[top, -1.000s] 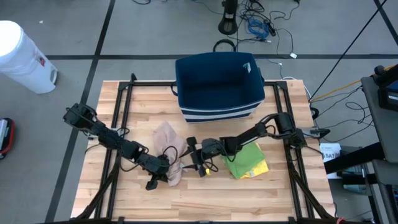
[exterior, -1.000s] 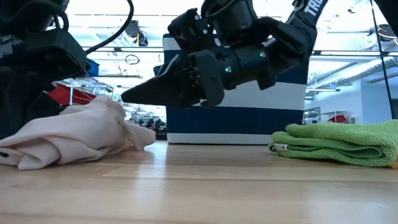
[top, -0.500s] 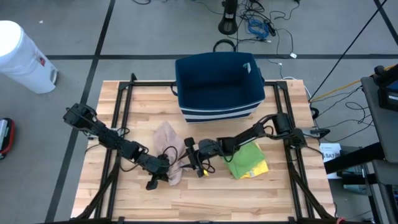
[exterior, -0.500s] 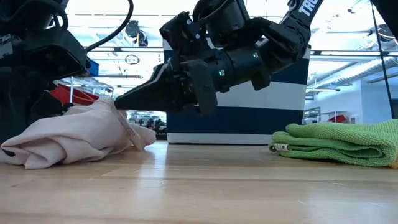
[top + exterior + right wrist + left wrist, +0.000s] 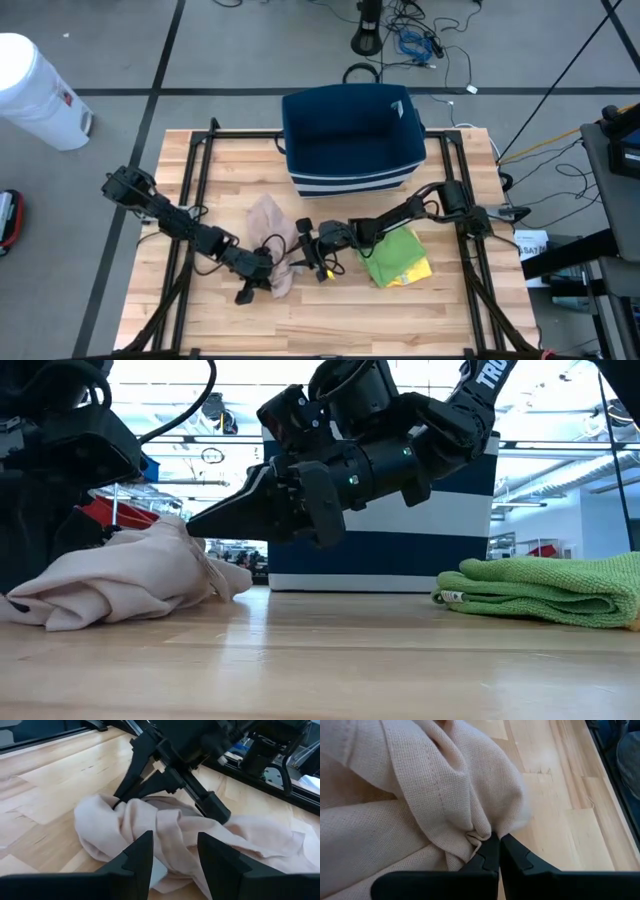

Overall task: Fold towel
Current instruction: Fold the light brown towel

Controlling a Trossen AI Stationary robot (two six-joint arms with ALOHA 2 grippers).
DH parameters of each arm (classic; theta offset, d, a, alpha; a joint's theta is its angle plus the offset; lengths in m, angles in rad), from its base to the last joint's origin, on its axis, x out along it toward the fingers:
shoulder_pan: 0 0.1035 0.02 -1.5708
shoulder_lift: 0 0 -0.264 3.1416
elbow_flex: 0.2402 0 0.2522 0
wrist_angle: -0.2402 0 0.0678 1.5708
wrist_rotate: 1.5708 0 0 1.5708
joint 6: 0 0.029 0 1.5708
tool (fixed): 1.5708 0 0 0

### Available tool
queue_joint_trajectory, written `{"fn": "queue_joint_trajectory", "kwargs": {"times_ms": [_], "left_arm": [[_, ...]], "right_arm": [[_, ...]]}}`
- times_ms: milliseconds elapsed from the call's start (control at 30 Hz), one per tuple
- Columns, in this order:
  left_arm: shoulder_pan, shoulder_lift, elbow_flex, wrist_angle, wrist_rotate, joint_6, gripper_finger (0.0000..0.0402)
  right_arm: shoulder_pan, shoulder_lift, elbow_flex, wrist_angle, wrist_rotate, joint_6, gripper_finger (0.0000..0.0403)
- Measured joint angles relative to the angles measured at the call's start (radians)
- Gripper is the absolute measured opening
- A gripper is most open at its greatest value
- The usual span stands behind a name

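1. The beige towel lay crumpled on the wooden counter, left of centre, in front of the blue bin.
2. The left claw was clenched on a pinch of the towel's edge.
3. The right claw had its fingers parted around a bunched fold at the towel's right side; whether they gripped it, I could not tell.
4. Judged step: securing a second hold. The next move would call for closing the right claw on the cloth, then letting go with the left.
5. A folded green cloth lay to the right; a white barrel stood on the grey floor.
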Motion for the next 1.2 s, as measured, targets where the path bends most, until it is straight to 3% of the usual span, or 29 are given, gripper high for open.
{"fn": "queue_joint_trajectory", "kwargs": {"times_ms": [600, 733, 1033, 1200], "left_arm": [[0.043, 0.000, 0.000, 0.025, -0.001, 0.032, 0.0000], [0.043, 0.000, 0.000, 0.039, -0.016, 0.055, 0.0000], [0.043, 0.000, 0.000, 0.036, -0.025, 0.057, 0.0000], [0.043, 0.000, 0.000, 0.023, -0.025, 0.053, 0.0000]], "right_arm": [[0.000, 0.000, 0.000, -0.036, 0.000, 0.003, 0.0137], [0.000, 0.000, 0.000, -0.072, 0.000, 0.003, 0.0112], [0.011, 0.000, 0.000, -0.112, 0.002, -0.020, 0.0008], [0.022, -0.002, 0.000, -0.118, -0.002, -0.027, 0.0007]]}}
